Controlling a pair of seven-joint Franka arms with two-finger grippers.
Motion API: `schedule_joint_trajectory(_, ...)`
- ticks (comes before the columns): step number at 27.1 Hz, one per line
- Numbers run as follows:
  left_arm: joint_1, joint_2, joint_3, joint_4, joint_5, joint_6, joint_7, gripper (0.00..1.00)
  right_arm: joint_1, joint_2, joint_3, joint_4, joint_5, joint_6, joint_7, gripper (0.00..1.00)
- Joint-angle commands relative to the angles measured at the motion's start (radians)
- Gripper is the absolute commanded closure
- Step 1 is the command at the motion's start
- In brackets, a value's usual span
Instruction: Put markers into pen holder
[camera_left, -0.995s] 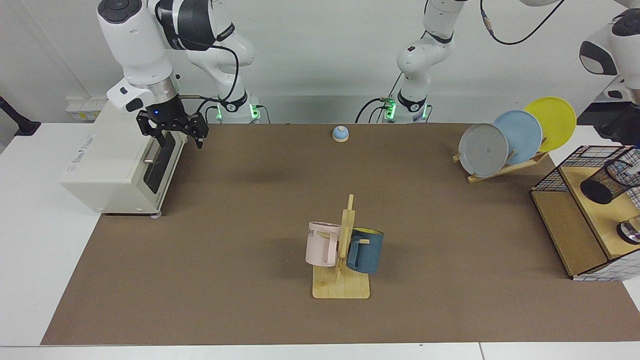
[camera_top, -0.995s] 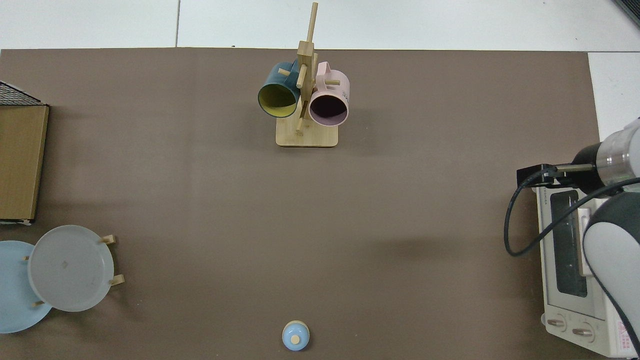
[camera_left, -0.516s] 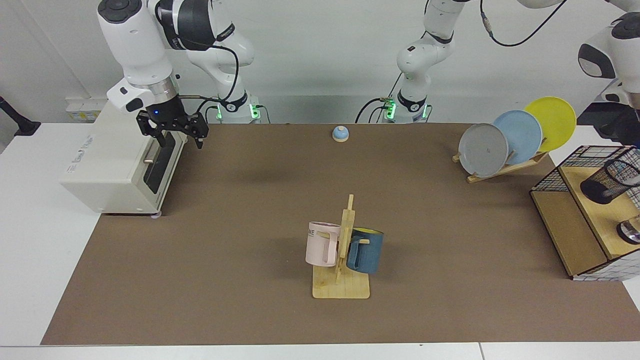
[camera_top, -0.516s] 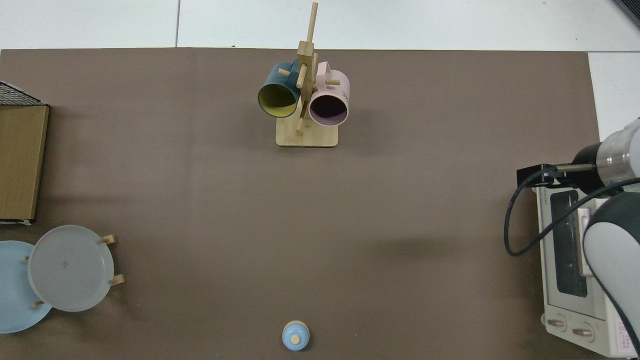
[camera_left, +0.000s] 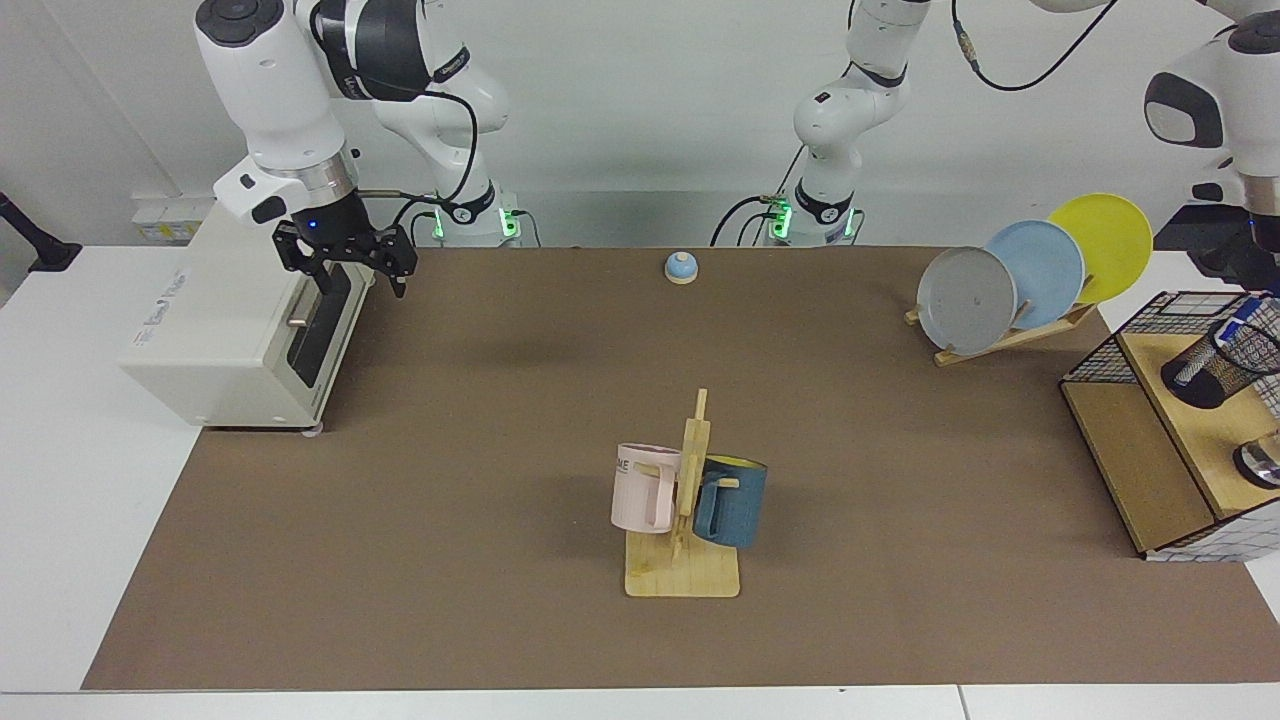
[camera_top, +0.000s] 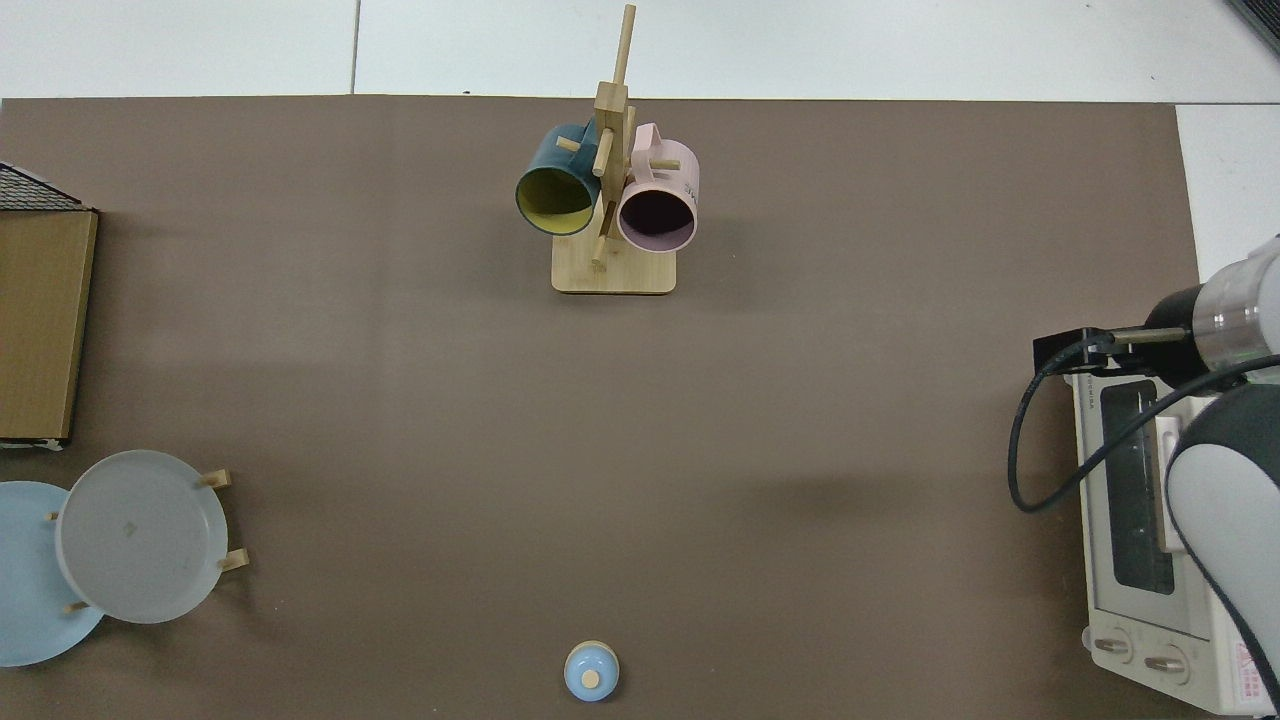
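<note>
Carefully raise left gripper, grip unreadable, above pen holder to avoid snagging marker, toppling both. Leave right gripper waiting, splayed, beside toaster.

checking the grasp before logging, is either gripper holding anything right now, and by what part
The right gripper hangs open and empty by the toaster oven. The left gripper is out of view past the frame edge; the marker stands in the pen holder.

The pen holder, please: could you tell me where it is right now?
In the facing view the pen holder sits at the far right edge on the wooden shelf, tilted, below the left gripper.
</note>
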Motion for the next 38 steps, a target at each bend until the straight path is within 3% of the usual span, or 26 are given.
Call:
schedule_joint_trajectory(1, 0.0, -0.024, -0.05, 0.012, -0.081, -0.12, -0.218, 0.0, -0.016, -0.012, 0.014, -0.01, -0.004, 0.015, 0.016, 0.0)
schedule_joint_trajectory(23, 0.0, -0.044, -0.313, 0.003, -0.31, -0.444, -1.434, 0.0, -0.016, -0.012, 0.012, -0.01, -0.004, 0.015, 0.017, 0.0)
schedule_joint_trajectory(30, 0.0, -0.054, -0.353, 0.012, -0.374, -0.499, -1.683, 0.0, -0.016, -0.012, 0.012, -0.01, -0.004, 0.015, 0.016, 0.0)
schedule_joint_trajectory(38, 0.0, -0.087, -0.36, 0.012, -0.438, -0.539, -1.771, 0.0, -0.016, -0.012, 0.014, -0.01, -0.004, 0.015, 0.017, 0.0)
